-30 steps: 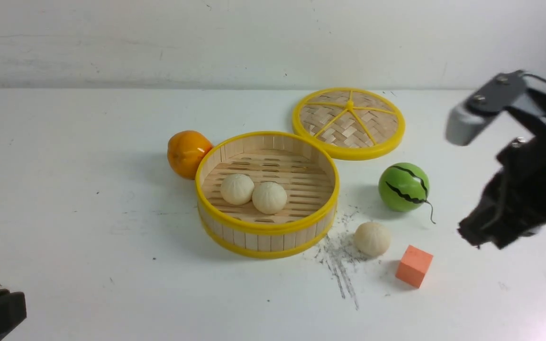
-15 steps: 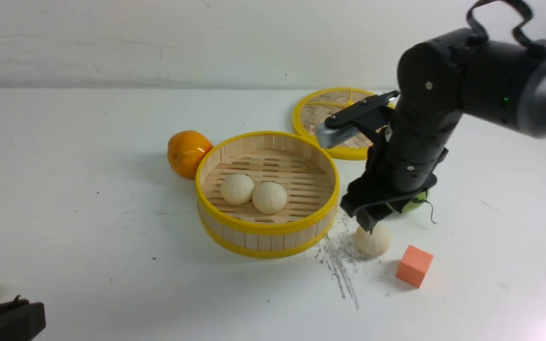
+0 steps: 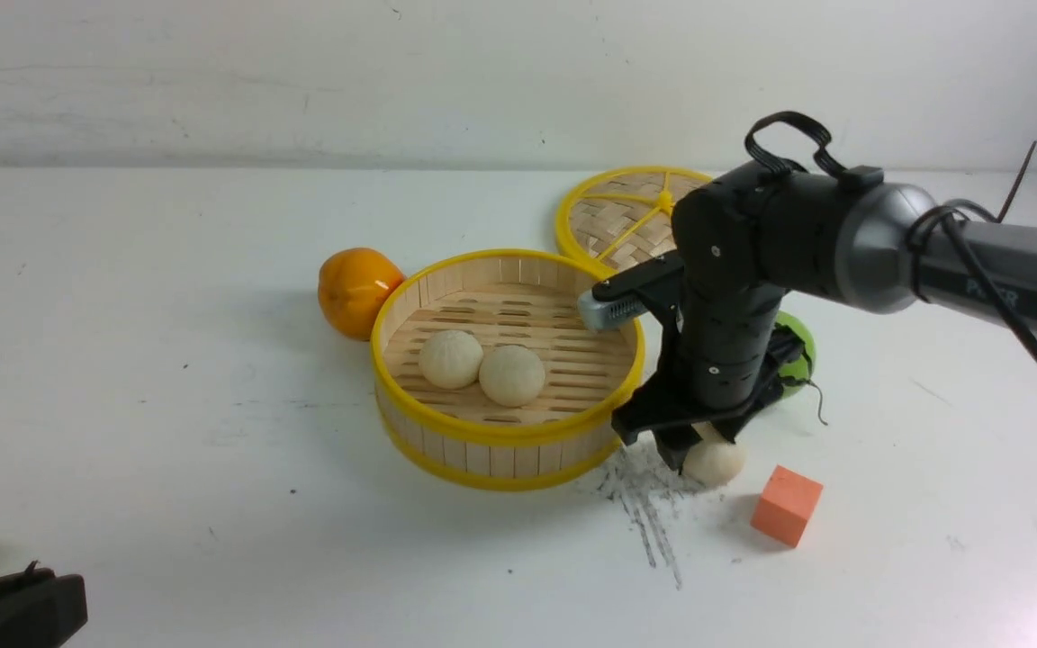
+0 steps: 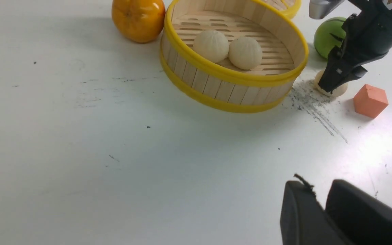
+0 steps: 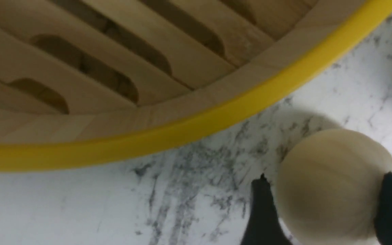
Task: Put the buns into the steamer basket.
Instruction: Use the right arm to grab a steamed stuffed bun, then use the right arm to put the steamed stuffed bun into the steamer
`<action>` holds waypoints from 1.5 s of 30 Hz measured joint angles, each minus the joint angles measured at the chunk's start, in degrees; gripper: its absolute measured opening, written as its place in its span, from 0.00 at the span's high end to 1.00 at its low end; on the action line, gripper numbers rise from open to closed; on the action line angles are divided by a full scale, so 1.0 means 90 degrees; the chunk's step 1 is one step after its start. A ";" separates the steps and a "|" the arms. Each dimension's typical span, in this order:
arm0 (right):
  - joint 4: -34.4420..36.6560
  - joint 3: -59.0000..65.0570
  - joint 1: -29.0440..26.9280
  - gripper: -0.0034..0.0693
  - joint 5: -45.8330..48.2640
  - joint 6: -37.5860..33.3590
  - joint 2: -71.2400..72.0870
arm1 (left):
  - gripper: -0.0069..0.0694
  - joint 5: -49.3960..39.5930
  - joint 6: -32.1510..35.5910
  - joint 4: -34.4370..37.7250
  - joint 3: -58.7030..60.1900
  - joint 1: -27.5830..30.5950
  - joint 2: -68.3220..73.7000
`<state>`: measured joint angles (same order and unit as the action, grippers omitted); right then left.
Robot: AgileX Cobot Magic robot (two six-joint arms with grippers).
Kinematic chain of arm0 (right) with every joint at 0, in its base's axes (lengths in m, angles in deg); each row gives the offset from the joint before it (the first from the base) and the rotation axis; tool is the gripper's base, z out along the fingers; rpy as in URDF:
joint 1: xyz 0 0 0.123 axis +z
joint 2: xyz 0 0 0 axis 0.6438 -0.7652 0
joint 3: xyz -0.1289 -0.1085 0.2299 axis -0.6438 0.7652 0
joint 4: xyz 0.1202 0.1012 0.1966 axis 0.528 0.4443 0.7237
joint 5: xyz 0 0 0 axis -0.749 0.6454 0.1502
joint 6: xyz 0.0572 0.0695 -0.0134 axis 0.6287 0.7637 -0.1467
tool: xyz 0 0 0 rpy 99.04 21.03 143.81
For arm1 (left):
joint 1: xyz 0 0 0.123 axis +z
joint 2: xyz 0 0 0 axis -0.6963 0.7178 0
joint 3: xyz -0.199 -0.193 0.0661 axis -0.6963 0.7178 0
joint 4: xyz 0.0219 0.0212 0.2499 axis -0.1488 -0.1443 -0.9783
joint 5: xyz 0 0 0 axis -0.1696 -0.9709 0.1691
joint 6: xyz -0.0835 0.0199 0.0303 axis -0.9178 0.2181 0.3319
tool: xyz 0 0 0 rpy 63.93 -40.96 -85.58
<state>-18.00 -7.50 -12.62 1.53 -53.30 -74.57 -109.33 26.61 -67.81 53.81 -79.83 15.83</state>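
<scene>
Two buns point(image 3: 451, 358) point(image 3: 511, 374) lie side by side on the slatted floor of the steamer basket point(image 3: 500, 432). A third bun point(image 3: 718, 461) sits on the table just right of the basket, on black scuff marks. My right gripper point(image 3: 703, 450) reaches down over it, open, with one finger on each side of the bun point(image 5: 328, 190); in the right wrist view one finger touches it and the other stands a sliver off. My left gripper point(image 4: 318, 185) hovers well above the table at the near left, fingers together and empty.
An orange fruit point(image 3: 356, 290) touches the basket's far left side. The woven lid point(image 3: 626, 216) lies flat behind it. A green striped melon ball point(image 3: 793, 346) is half hidden behind my right arm. An orange cube point(image 3: 786, 505) sits right of the third bun.
My right arm swung in from the far right and came down over the third bun, its fingers now straddling it. The left gripper barely shifted.
</scene>
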 joint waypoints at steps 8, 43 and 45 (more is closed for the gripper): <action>-0.0057 -0.0005 0.0000 0.53 -0.0052 0.0046 0.0000 | 0.75 0.0000 0.0000 -0.0014 0.0000 0.0000 0.0000; -0.0080 -0.2833 0.0389 0.79 -0.0158 -0.0454 -0.1352 | 0.74 0.0115 0.0000 -0.0140 0.0002 0.0000 0.0000; -0.0080 -0.2833 0.0389 0.69 -0.0210 -0.0427 -0.1399 | 0.73 0.0115 0.0000 -0.0140 0.0002 0.0000 0.0000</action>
<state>-18.73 -33.00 -9.12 -0.35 -57.15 -87.16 -108.29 26.61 -69.08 53.83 -79.83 15.83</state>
